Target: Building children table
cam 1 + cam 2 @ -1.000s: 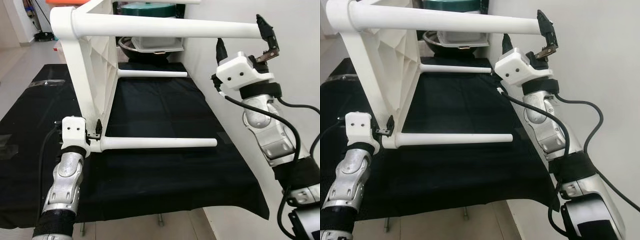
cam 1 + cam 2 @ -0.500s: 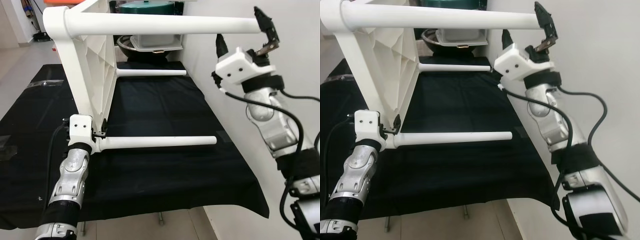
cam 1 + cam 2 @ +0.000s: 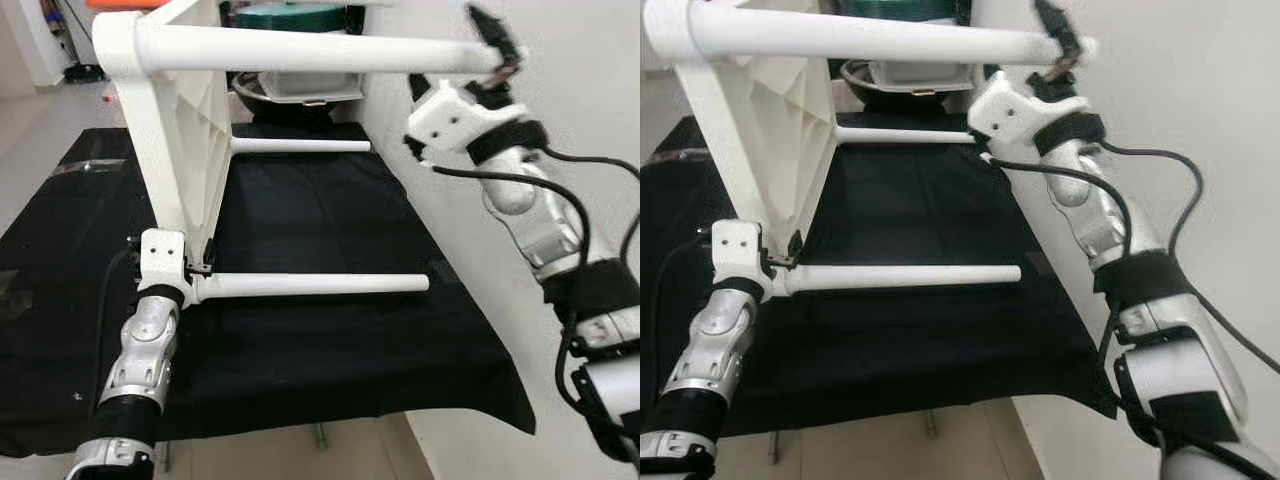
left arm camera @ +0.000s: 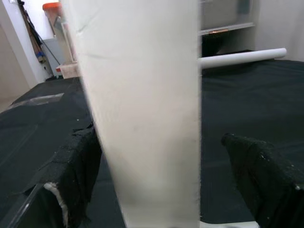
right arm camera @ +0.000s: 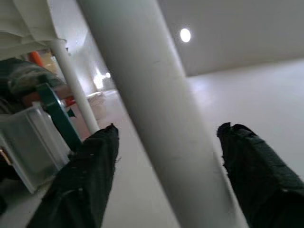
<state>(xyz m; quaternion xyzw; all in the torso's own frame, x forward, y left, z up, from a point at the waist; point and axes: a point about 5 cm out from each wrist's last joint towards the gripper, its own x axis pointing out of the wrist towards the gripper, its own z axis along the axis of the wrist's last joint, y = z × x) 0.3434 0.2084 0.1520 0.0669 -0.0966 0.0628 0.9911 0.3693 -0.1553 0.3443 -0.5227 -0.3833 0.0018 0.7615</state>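
White children's table [image 3: 180,150] lies tipped on its side over the black cloth [image 3: 330,340], its ribbed tabletop standing upright and its round legs running out level toward my right. My left gripper [image 3: 196,268] is at the base of the lower near leg [image 3: 320,284], and its wrist view shows white plastic between spread fingers [image 4: 71,175], though I cannot tell whether they pinch it. My right gripper [image 3: 497,52] is raised at the tip of the upper near leg [image 3: 320,52], fingers [image 5: 90,175] apart either side of the tube without visibly touching it.

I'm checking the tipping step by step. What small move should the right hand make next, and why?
Probably close the right hand on the upper table leg. In the right wrist view its fingers straddle that leg with gaps on both sides, so it isn't gripped yet, while the left hand is at the base of the lower leg.
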